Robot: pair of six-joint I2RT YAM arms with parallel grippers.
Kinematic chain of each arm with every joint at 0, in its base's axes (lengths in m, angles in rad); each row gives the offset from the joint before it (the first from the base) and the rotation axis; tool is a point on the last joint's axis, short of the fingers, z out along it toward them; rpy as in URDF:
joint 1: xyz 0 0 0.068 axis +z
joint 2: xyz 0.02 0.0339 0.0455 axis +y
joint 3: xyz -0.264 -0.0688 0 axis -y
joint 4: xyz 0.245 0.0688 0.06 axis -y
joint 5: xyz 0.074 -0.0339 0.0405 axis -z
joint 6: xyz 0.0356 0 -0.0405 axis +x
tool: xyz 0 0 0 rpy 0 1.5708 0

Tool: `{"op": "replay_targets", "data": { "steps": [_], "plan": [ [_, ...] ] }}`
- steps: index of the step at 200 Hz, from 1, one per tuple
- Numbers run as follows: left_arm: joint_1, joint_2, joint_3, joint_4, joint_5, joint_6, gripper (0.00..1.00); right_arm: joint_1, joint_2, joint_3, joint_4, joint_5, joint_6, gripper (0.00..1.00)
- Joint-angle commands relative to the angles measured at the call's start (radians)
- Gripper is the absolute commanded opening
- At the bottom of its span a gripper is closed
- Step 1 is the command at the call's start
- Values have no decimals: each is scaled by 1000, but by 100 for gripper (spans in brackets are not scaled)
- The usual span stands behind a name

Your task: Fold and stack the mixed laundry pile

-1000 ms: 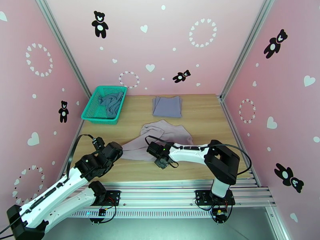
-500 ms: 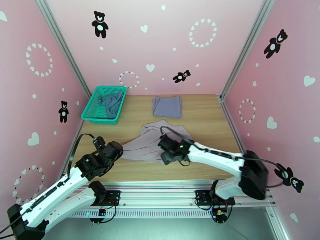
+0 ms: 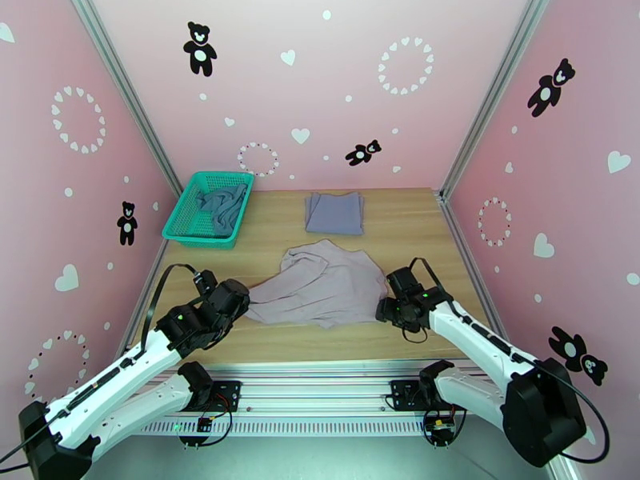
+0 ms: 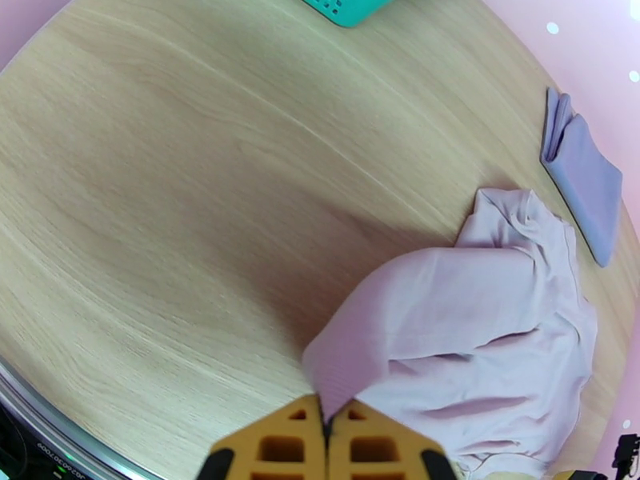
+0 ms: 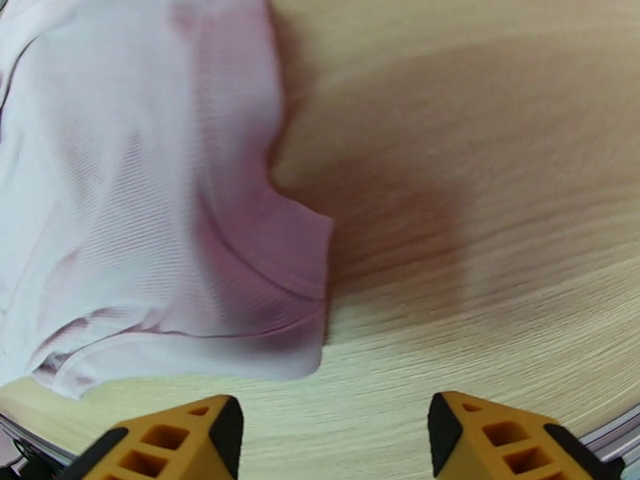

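Observation:
A pale mauve-grey garment (image 3: pixel 320 283) lies spread and rumpled at the table's middle. My left gripper (image 3: pixel 240 297) is shut on its left corner, and the left wrist view shows the cloth (image 4: pixel 464 314) pinched between the closed fingertips (image 4: pixel 326 424). My right gripper (image 3: pixel 385 310) hovers open just off the garment's right edge. Seen from the right wrist, its fingers (image 5: pixel 192 438) stand apart over bare wood, near the garment's sleeve corner (image 5: pixel 144 218). A folded grey-lavender garment (image 3: pixel 334 213) rests at the back. A teal-blue top (image 3: pixel 222 203) lies in the basket.
The green mesh basket (image 3: pixel 182 226) stands at the back left by the pink wall. Bare wooden table (image 3: pixel 408 234) stretches to the right of the garments and along the front edge. Pink walls close in on three sides.
My right arm swung from the garment's middle across to its right edge, and its jaws opened. The garment lies much as it did before. The left gripper kept hold of its corner.

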Motion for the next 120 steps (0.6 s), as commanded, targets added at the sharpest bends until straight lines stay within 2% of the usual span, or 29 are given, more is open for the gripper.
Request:
{"op": "replay_targets", "data": {
  "steps": [1, 91, 120],
  "plan": [
    [8, 2, 8, 20, 20, 22, 0, -25, 24, -19, 72, -51, 16, 60],
    [8, 15, 8, 23, 18, 22, 0, -41, 136, -22, 166, -42, 5, 50],
    [9, 25, 8, 27, 18, 20, 0, -42, 186, -27, 205, -50, 4, 42]
  ]
}}
